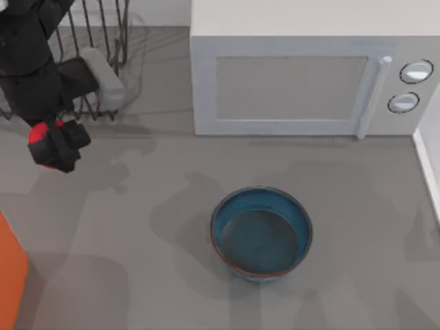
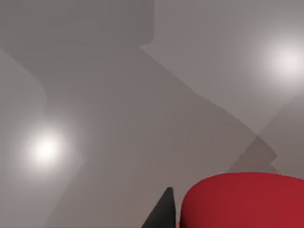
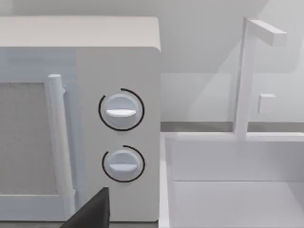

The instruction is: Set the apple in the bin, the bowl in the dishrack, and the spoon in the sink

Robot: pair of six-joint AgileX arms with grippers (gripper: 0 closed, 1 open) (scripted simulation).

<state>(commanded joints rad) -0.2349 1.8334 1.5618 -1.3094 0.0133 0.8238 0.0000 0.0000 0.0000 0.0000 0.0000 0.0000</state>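
The apple [image 1: 39, 133] sits clamped in the left gripper [image 1: 55, 141], held clear of the tabletop [image 1: 137, 227] at about nine o'clock in the top view, just in front of the dishrack [image 1: 103, 41]. In the left wrist view the red fruit [image 2: 242, 199] bulges close under the camera with one dark finger [image 2: 164, 211] against its side, so the jaws are closed only as far as the apple's width allows and touch nothing else.

By my reading, the step in hand is the first one: carrying the apple to the bin. An orange block [image 1: 10, 275] at roughly eight o'clock is the likely bin (only an edge of it shows, so I cannot be sure). The next move calls for swinging the apple from nine toward eight o'clock, centring it over that opening, then parting the jaws.

The bowl [image 1: 261, 232] stands upright and empty near five o'clock, well apart from the apple and not yet racked. Behind it, the white microwave [image 1: 302, 75] fills twelve to two o'clock. The right wrist view looks at the microwave's dials [image 3: 121, 111] and the sink [image 3: 232, 199] beside it; a dark finger tip of the right gripper [image 3: 92, 211] shows there, and I cannot tell its spread.
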